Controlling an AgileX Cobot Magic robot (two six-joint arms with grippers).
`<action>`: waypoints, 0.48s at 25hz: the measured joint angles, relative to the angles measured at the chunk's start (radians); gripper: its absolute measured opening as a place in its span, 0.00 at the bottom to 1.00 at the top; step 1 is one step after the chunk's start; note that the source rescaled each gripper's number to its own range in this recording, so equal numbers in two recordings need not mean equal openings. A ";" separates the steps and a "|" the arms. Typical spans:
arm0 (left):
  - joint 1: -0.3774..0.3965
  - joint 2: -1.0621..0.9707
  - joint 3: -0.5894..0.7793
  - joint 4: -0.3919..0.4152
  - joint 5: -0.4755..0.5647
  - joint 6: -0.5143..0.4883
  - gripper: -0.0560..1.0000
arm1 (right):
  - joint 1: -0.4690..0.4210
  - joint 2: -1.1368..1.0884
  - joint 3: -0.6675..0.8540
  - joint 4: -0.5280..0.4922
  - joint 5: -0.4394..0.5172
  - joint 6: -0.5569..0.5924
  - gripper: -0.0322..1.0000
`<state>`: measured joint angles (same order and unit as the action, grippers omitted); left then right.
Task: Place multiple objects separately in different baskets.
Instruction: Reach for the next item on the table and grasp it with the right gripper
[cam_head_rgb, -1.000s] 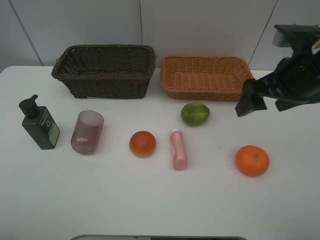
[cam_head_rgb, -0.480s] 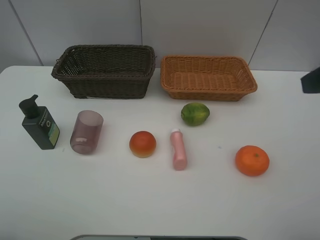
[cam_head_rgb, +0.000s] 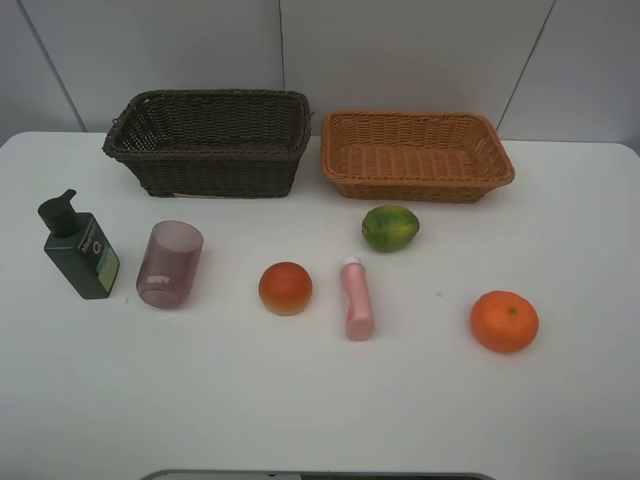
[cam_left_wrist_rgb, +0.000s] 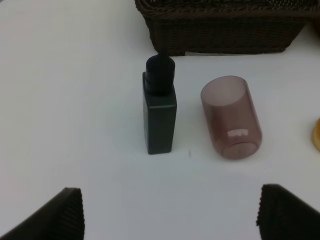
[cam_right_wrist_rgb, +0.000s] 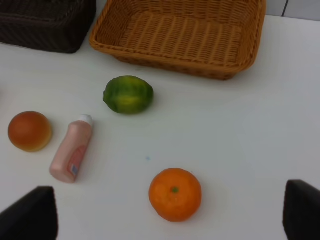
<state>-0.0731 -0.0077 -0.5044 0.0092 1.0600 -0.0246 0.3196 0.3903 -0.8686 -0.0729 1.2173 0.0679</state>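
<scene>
On the white tabletop (cam_head_rgb: 300, 400) stand a dark brown wicker basket (cam_head_rgb: 210, 165) and a light orange wicker basket (cam_head_rgb: 415, 187), side by side. Before them are a dark green pump bottle (cam_head_rgb: 82, 255), a translucent purple cup (cam_head_rgb: 170, 265), a red-orange round fruit (cam_head_rgb: 285, 288), a small pink bottle (cam_head_rgb: 357, 300) lying flat, a green round fruit (cam_head_rgb: 390, 228) and an orange (cam_head_rgb: 504, 321).

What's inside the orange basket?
Nothing that I can see. Only the bare woven floor of the orange basket shows. Its near wall covers a thin strip of the floor right behind it, so that bit stays hidden.
</scene>
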 joint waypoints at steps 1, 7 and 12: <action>0.000 0.000 0.000 0.000 0.000 0.000 0.82 | 0.000 -0.011 0.000 -0.013 0.006 0.000 1.00; 0.000 0.000 0.000 0.000 0.000 0.000 0.82 | 0.000 0.101 0.000 -0.078 -0.018 0.026 1.00; 0.000 0.000 0.000 0.000 0.000 0.000 0.82 | 0.000 0.388 0.000 -0.031 -0.185 0.026 1.00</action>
<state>-0.0731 -0.0077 -0.5044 0.0092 1.0600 -0.0246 0.3196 0.7783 -0.8686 -0.1040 1.0320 0.0941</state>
